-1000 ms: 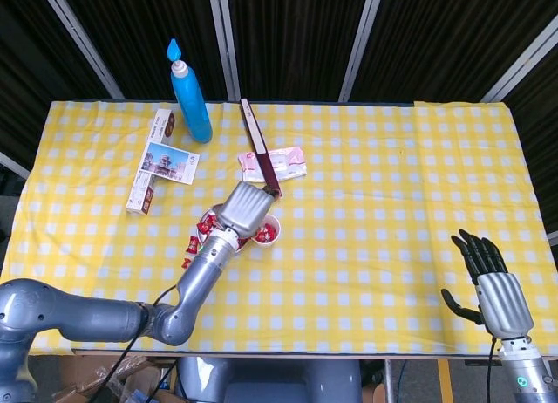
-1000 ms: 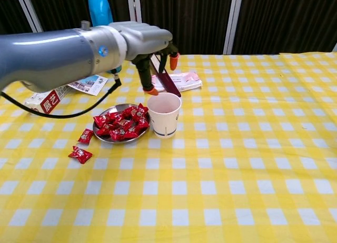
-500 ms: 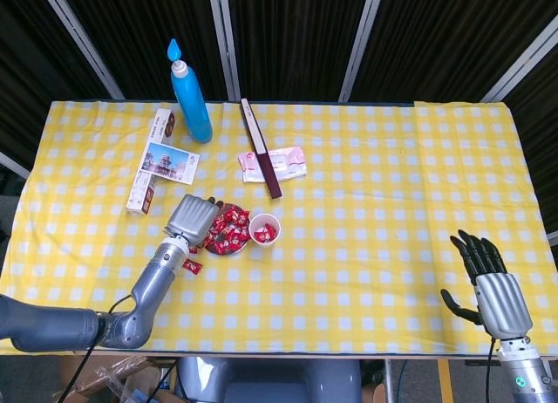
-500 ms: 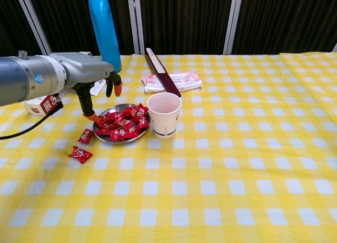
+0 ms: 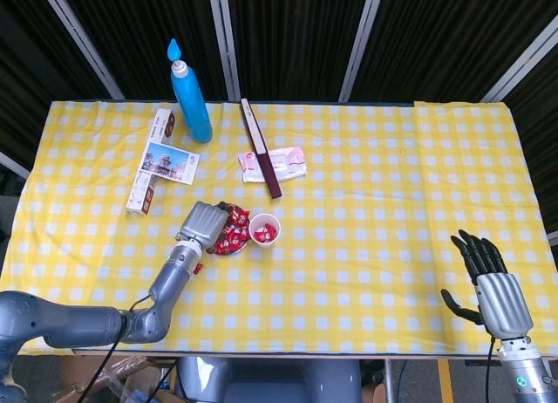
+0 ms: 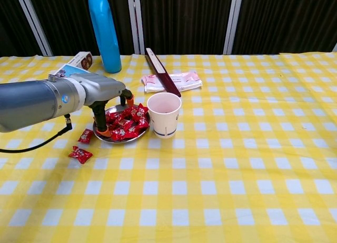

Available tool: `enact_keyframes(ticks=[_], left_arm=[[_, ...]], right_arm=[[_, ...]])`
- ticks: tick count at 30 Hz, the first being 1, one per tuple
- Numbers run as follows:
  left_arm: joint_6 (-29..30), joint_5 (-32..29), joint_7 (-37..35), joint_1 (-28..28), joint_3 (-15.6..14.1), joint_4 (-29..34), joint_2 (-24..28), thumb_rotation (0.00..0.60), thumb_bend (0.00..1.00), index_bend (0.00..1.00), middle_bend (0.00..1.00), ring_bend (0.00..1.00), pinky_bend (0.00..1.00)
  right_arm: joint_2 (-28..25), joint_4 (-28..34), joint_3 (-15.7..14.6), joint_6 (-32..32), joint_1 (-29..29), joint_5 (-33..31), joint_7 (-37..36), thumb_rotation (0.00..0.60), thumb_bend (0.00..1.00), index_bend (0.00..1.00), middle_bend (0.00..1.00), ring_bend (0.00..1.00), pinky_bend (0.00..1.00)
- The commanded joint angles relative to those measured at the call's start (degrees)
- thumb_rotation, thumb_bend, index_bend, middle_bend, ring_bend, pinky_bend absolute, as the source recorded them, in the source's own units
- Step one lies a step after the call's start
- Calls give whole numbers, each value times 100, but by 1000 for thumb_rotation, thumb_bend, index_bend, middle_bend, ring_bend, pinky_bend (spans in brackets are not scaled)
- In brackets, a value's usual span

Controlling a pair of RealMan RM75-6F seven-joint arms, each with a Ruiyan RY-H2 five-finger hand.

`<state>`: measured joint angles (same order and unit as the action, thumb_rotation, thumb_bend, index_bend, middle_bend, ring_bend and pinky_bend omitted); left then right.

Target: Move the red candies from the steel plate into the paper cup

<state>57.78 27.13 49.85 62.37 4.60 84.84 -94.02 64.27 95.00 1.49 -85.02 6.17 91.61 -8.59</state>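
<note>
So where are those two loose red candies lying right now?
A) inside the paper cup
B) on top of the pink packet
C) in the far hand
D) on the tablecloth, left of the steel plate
D: in the chest view the two loose candies lie on the tablecloth, left of the steel plate.

Bright even overhead light, soft shadows, sharp pics, dark bkgd.

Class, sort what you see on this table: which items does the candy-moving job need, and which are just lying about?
Needed for the job:
- red candies
- steel plate
- paper cup
- left robot hand, over the plate

Just lying about:
- blue bottle
- dark flat stick
- pink packet
- printed box
- right robot hand, idle
</note>
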Motion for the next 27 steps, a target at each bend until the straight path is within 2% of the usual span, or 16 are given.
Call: enact_keyframes(ticks=[1, 8, 17, 24, 27], left_arm=[[5, -28, 39, 23, 42, -78, -75, 600, 194, 194, 180, 858, 947], [-37, -84, 109, 57, 97, -199, -181, 600, 194, 196, 172, 858, 947], [-137, -152, 182, 109, 145, -340, -315, 600, 195, 236, 215, 865, 947], [-147, -169, 249, 114, 122, -399, -381, 600, 302, 352, 307, 870, 948], [-114, -145, 271, 91, 88, -404, -383, 600, 348, 417, 387, 874, 951]], right_arm=[[-7, 6, 1, 5, 2, -4, -21, 600, 387, 0, 0, 0, 0], [-17, 26, -13, 34, 6, -8, -34, 600, 388, 0, 0, 0, 0], [-26, 48, -16, 65, 14, -24, -47, 600, 388, 0, 0, 0, 0], [-38, 59, -14, 73, 15, -36, -80, 600, 388, 0, 0, 0, 0], [-39, 60, -13, 57, 12, -22, -76, 600, 387, 0, 0, 0, 0]])
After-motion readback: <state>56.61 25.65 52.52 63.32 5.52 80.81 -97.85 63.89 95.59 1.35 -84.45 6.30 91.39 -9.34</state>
